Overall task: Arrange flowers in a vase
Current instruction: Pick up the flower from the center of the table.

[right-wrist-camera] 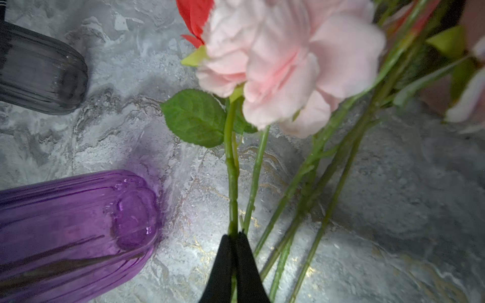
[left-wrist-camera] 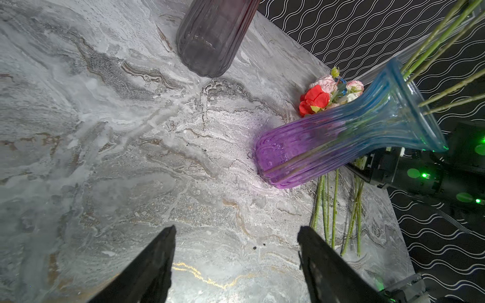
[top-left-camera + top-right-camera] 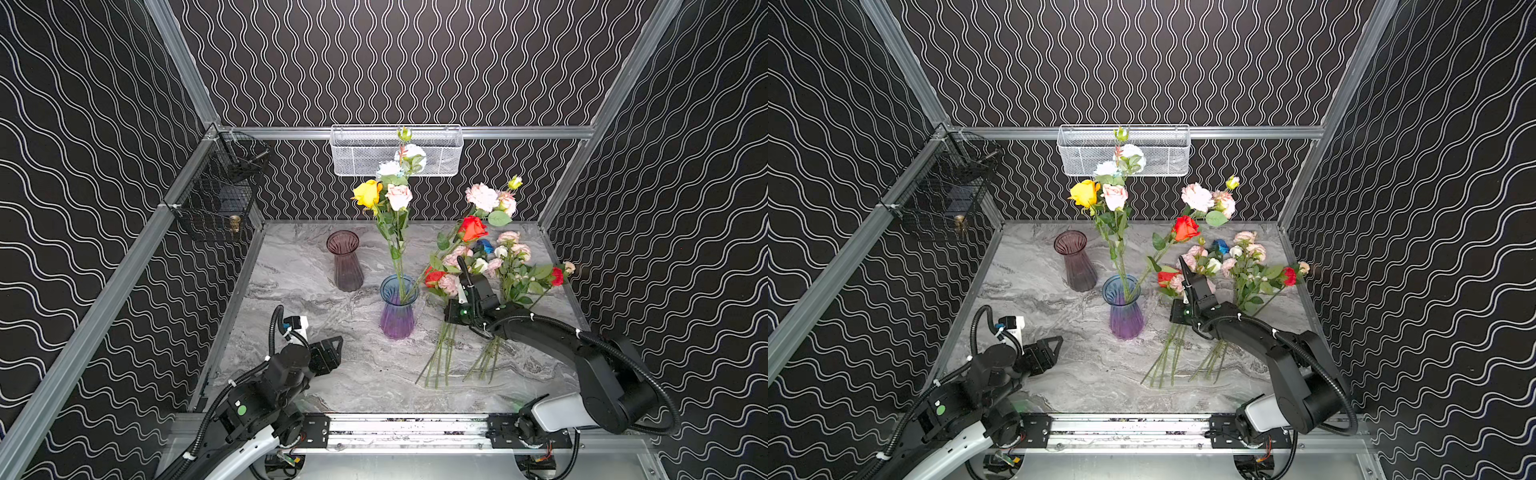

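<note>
One green stem (image 1: 231,178) is pinched in the shut jaws of the right gripper (image 1: 234,237), its long axis running straight ahead of the fingertips to a pale pink rose (image 1: 286,65), among the loose flowers (image 3: 513,270) on the table (image 3: 316,299). Just beside this gripper, on its left-arm side, the blue-and-purple vase (image 3: 397,307) stands upright with several stems in it, so the held stem likely needs tipping upright over the rim. Beyond the vase the farther left gripper (image 2: 236,230) hangs part open and empty.

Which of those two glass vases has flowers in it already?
The blue-and-purple vase, the front one: green stems rise from its mouth to yellow, pink and white blooms. The smoky mauve vase behind it holds nothing.
</note>
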